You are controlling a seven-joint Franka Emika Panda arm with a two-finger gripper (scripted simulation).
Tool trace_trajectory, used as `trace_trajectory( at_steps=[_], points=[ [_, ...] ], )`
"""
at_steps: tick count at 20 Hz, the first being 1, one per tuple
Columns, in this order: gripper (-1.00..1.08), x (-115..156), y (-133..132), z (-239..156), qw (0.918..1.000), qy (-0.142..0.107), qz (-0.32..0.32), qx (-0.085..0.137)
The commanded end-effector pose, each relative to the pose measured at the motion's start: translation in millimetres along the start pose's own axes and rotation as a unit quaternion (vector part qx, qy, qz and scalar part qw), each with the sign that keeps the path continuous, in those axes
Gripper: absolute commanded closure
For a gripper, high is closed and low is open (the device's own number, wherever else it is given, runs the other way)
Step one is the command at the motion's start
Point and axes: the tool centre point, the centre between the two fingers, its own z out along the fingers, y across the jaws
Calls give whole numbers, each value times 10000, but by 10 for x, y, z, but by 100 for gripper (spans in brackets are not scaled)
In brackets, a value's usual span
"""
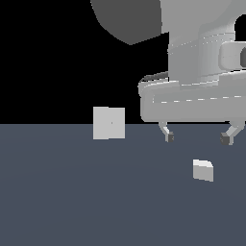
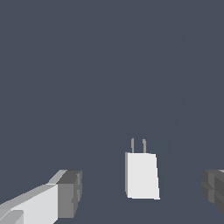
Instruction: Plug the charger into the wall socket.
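The charger (image 1: pixel 203 170) is a small white-grey block lying on the dark floor, at the exterior view's right. In the wrist view the charger (image 2: pixel 142 175) shows two thin prongs sticking out of one end. My gripper (image 1: pixel 197 138) hangs open above the charger, a little apart from it, holding nothing. Its fingertips (image 2: pixel 70 194) stand wide on either side of the block in the wrist view. The wall socket (image 1: pixel 109 123) is a flat upright light-grey square plate with a tiny centre dot, at the exterior view's left of the charger and farther back.
The dark grey-blue floor (image 1: pixel 72 192) spreads under everything. The arm's large grey body (image 1: pixel 202 57) fills the upper part of the exterior view's right.
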Motion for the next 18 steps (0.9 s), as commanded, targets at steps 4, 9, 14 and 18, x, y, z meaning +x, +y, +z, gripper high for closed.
trace_trajectory(
  at_steps=[4, 9, 14, 18],
  points=[
    [-92, -29, 94, 64, 9998, 109, 149, -22],
    [-92, -36, 109, 75, 9998, 118, 169, -27],
    [-92, -61, 108, 138, 9998, 118, 171, -25],
    [-92, -113, 107, 275, 9998, 119, 177, -20]
  ],
)
